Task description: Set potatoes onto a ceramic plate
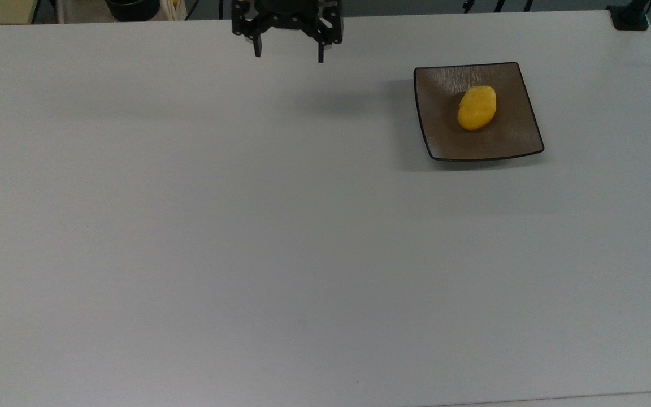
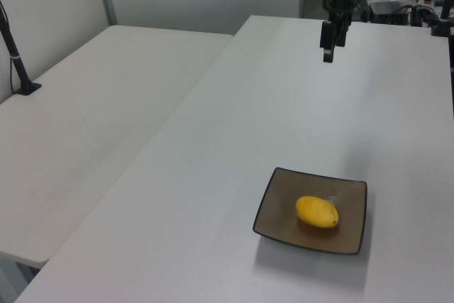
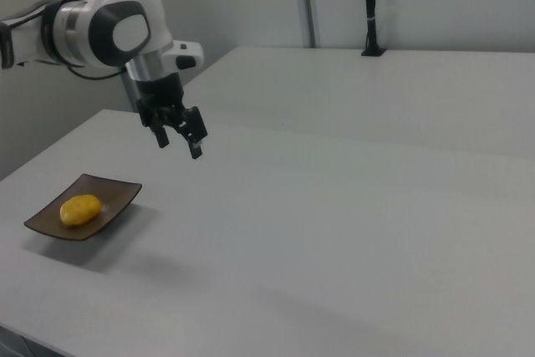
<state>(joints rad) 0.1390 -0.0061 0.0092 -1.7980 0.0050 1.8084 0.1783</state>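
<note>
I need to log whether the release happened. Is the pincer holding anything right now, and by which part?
Nothing is held. The pincer is open and empty above the table, while the potato lies on the ceramic plate.
</note>
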